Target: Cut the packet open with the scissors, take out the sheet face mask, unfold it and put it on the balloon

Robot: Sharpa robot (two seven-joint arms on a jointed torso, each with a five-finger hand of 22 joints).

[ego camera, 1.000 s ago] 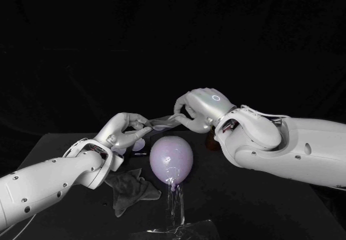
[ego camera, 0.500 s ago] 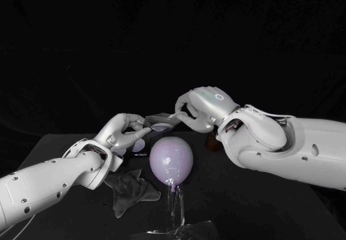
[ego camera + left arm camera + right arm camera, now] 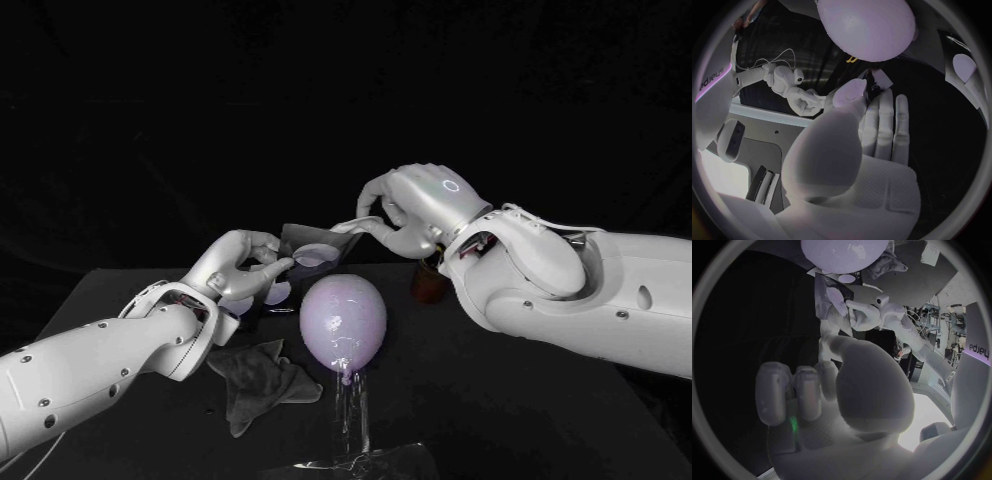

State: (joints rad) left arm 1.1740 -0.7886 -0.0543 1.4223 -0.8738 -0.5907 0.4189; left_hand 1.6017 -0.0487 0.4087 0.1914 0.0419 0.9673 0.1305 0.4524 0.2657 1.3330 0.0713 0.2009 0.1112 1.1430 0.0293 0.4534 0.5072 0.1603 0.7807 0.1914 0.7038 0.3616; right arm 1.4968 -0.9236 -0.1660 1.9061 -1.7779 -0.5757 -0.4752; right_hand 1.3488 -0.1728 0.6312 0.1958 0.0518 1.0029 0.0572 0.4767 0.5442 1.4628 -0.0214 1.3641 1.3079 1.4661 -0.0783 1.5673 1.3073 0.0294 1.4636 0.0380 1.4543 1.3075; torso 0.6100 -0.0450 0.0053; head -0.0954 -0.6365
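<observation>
At the bottom middle of the head view a clear stand (image 3: 349, 415) rises from the black table (image 3: 548, 400) and carries the pale balloon (image 3: 342, 318) upright at the frame's centre. A dark cloth (image 3: 263, 378) lies crumpled just to its left. Above and behind the balloon, slightly left of centre, hangs a grey packet with the white sheet face mask (image 3: 307, 243) partly drawn out of it, held between the two hands and clear of the balloon. I judge the mask to be thin, limp and wet. It is light, but likely to cling to itself and tear if pulled hard, so it is best held by its outer edges and spread gently. The left hand (image 3: 242, 268) reaches up from the lower left, its fingers curled in and pinching the packet's left edge. The right hand (image 3: 415, 205) comes in from the right, wrist arched high with the back of the hand upward. Its fingertips (image 3: 364, 226) are bent down and closed on the mask.
</observation>
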